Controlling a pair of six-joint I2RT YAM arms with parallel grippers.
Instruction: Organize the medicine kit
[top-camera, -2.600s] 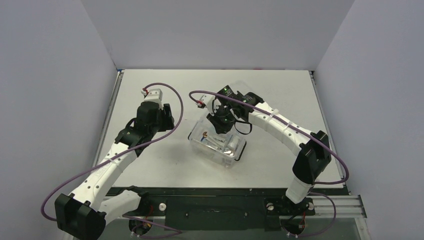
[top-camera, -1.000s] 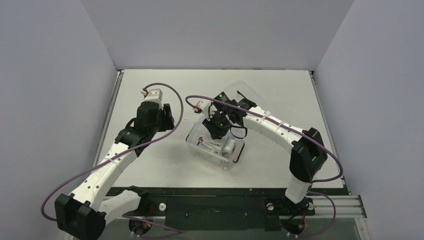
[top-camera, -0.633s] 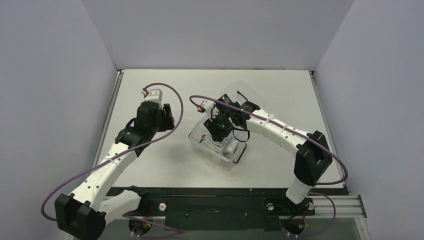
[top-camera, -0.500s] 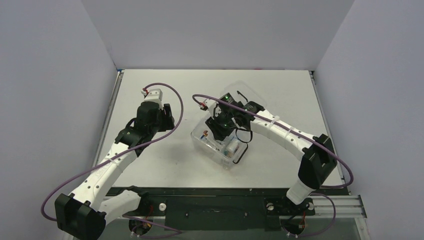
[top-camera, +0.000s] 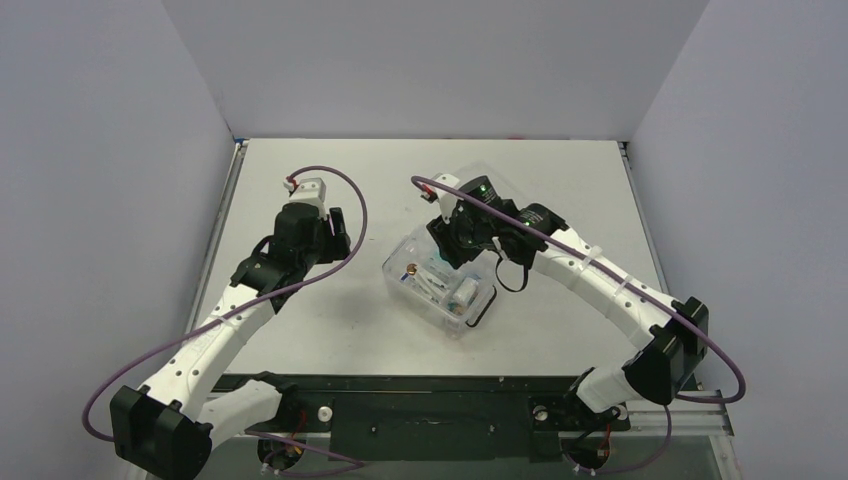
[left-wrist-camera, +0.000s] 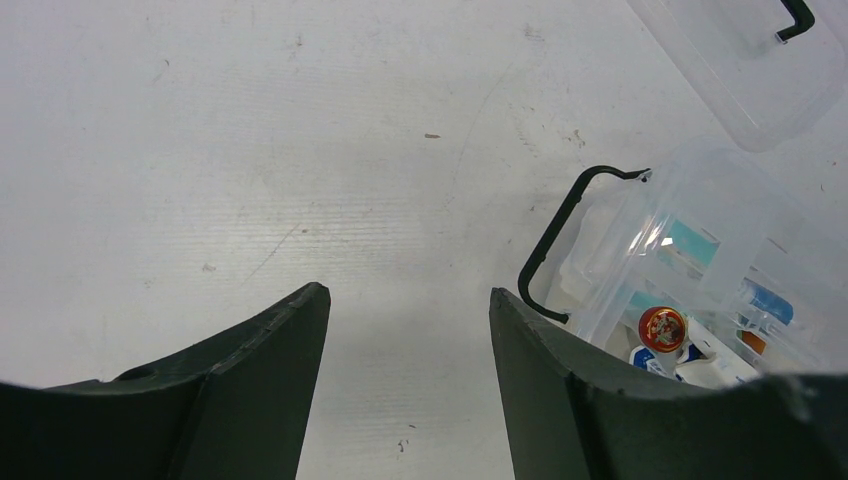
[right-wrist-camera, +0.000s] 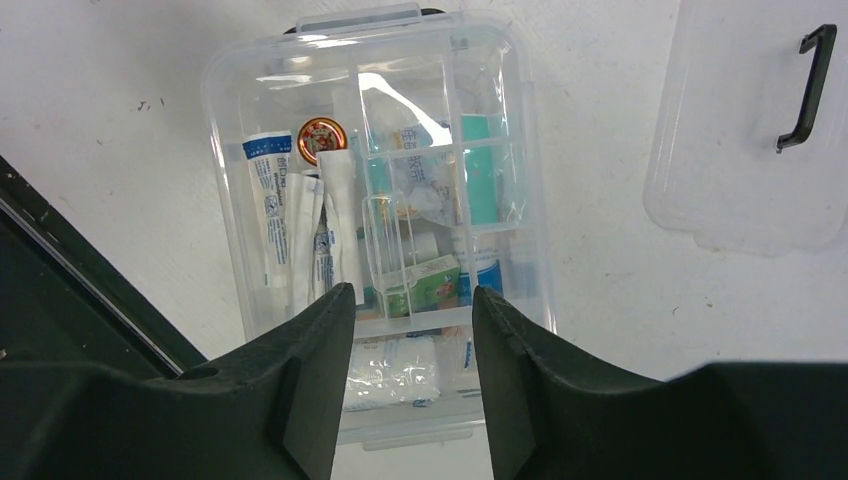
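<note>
We see the medicine kit (top-camera: 438, 288) open in the middle of the bench (top-camera: 330, 340), our right tool (right-wrist-camera: 412, 292) above it, parted and empty, our left tool (left-wrist-camera: 408, 295) nearby, parted, gripping nothing

Open medicine kit (right-wrist-camera: 225, 200) below the spread right gripper (right-wrist-camera: 412, 292).
It holds tubes (right-wrist-camera: 268, 215) and a red-topped tin (right-wrist-camera: 320, 135); a clear lid (right-wrist-camera: 745, 150) lies upper right on the worktop (right-wrist-camera: 110, 130).
</note>
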